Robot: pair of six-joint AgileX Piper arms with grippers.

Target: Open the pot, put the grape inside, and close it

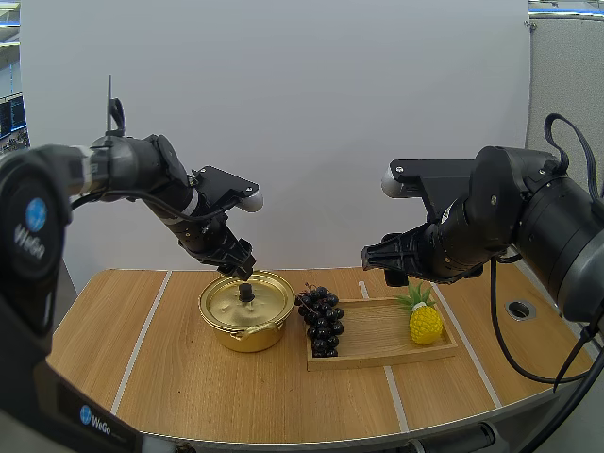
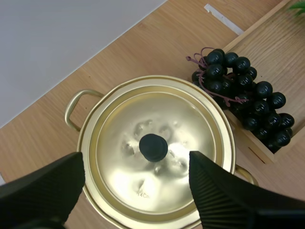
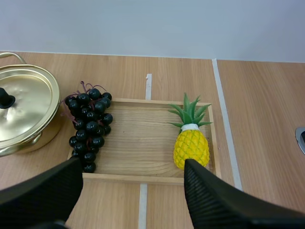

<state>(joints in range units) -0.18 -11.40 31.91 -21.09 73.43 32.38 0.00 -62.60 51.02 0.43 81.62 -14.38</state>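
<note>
No step is done yet: the lid [image 2: 190,129] sits on the pot [image 1: 247,338] on the desk [image 1: 189,387], and the left tool [image 2: 136,167] hangs wide open over its knob [image 2: 153,146]. The grapes [image 1: 322,321] lie on the tray [image 1: 377,332] end beside the pot. The right tool [image 3: 132,167], also wide, hovers above the tray near a pineapple [image 1: 425,324]. Nothing blocks the knob.

a robot lab test bench: tape-lined wooden table [image 1: 189,377] backed by a plain white board [image 1: 311,113].
</note>
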